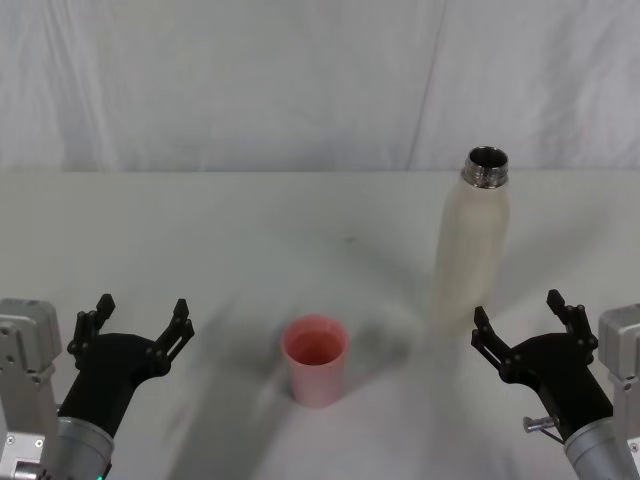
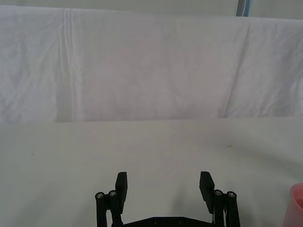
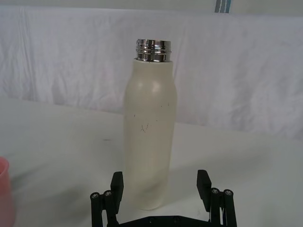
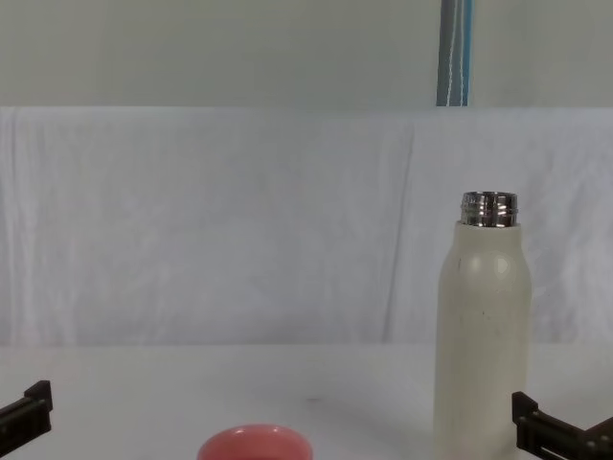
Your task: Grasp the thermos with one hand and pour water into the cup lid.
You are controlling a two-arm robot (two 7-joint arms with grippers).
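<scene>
While uncapped, thermos (image 1: 473, 238) upright, cup lid (image 1: 316, 359) open-mouthed — contents indiscernible.

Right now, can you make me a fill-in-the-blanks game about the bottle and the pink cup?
1. The thermos stands ____ on the table.
2. The cup lid is colored ____.
3. The end effector nearest the thermos is the ____ one.
4. The left end effector has its fingers ____.

Missing words: upright; pink; right; open
</scene>
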